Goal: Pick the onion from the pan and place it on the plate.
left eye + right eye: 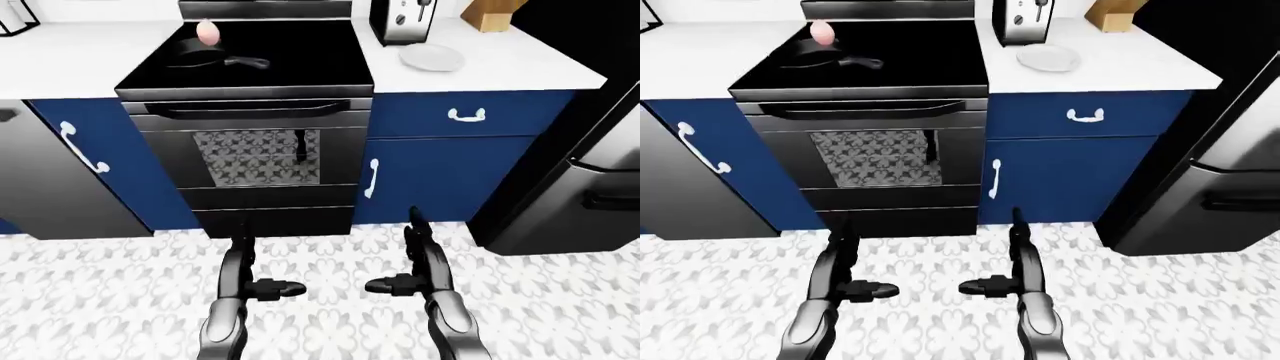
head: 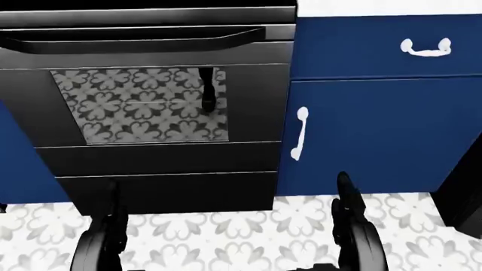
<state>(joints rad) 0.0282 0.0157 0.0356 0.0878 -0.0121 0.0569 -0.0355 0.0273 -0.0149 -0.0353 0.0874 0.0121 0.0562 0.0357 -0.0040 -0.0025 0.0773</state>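
A pink onion (image 1: 208, 31) sits in a black pan (image 1: 198, 54) on the black stove top at the upper left of the left-eye view. A grey plate (image 1: 432, 57) lies on the white counter to the stove's right. My left hand (image 1: 262, 285) and right hand (image 1: 402, 283) hang low over the floor at the bottom of the view, far from the pan. Both hands are open and empty, fingers pointing forward.
A toaster (image 1: 402, 20) and a wooden knife block (image 1: 492, 13) stand above the plate. The oven door (image 1: 250, 154) with its handle faces me, blue cabinets (image 1: 455, 169) on both sides. A black fridge (image 1: 585, 165) stands at the right. Patterned floor tiles (image 1: 100, 292) lie below.
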